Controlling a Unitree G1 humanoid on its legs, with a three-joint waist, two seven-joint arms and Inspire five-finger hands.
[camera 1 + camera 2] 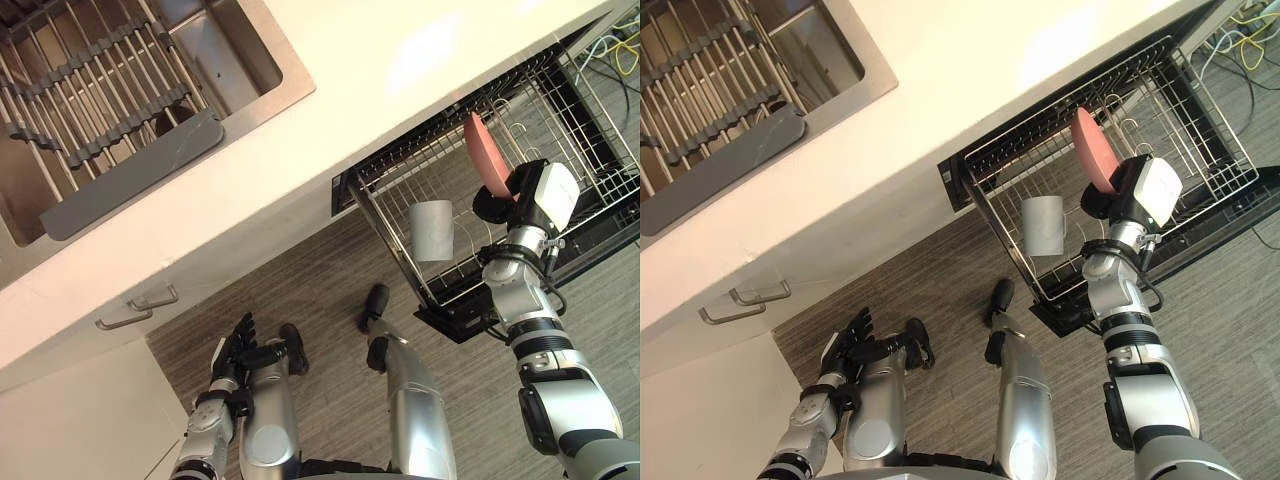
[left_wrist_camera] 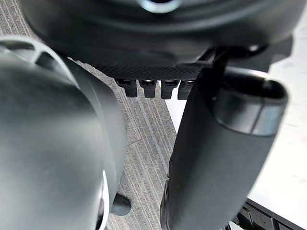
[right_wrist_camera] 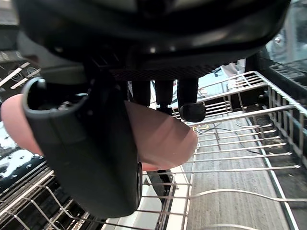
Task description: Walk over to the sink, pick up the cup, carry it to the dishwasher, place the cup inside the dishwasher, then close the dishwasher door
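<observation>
My right hand (image 1: 497,204) is shut on a pink plate (image 1: 485,155), which it holds above the pulled-out wire rack (image 1: 585,130) of the dishwasher. In the right wrist view the thumb (image 3: 81,143) and fingers (image 3: 192,111) pinch the pink plate (image 3: 163,139) over the rack wires (image 3: 230,143). A white cup (image 1: 432,230) lies on its side in the rack's near corner, to the left of that hand. My left hand (image 1: 236,344) hangs low at the lower left with straight fingers, holding nothing.
The rack juts out from under the pale counter (image 1: 380,80) over grey wood-look floor. The steel sink (image 1: 240,60) at the upper left holds a roll-up drying rack (image 1: 90,80) and a grey mat (image 1: 130,175). Drawer handles (image 1: 150,300) show below; loose cables (image 1: 620,45) at far right.
</observation>
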